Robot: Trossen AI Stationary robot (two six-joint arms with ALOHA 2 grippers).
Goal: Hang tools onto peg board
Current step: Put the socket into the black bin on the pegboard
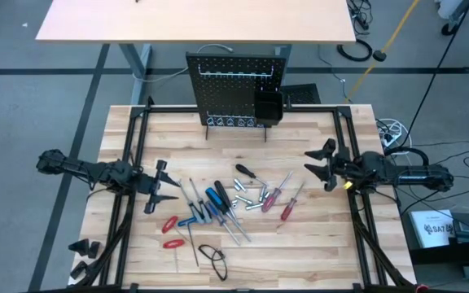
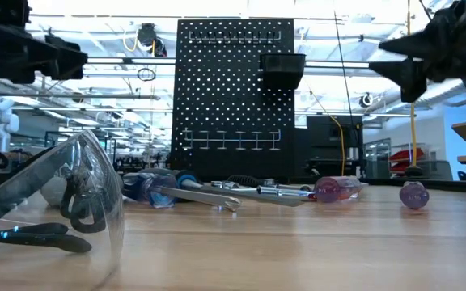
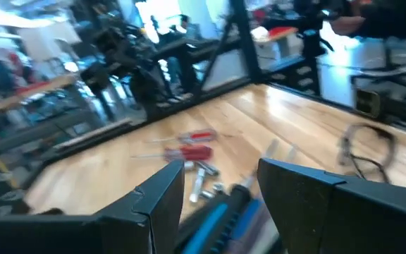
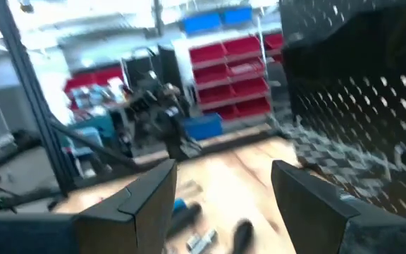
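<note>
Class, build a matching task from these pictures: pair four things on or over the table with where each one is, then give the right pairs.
1. peg board
2. safety glasses
3. left pincer
4. right pincer

A. near edge of the table
B. open, over the table's right side
C. upright at the far edge
D. open, beside the tools on the left

Pairs: 1-C, 2-A, 3-D, 4-B

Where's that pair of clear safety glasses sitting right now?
In the high view the safety glasses lie flat near the table's front edge, left of centre, just in front of the scattered tools and closer to the left gripper.
</note>
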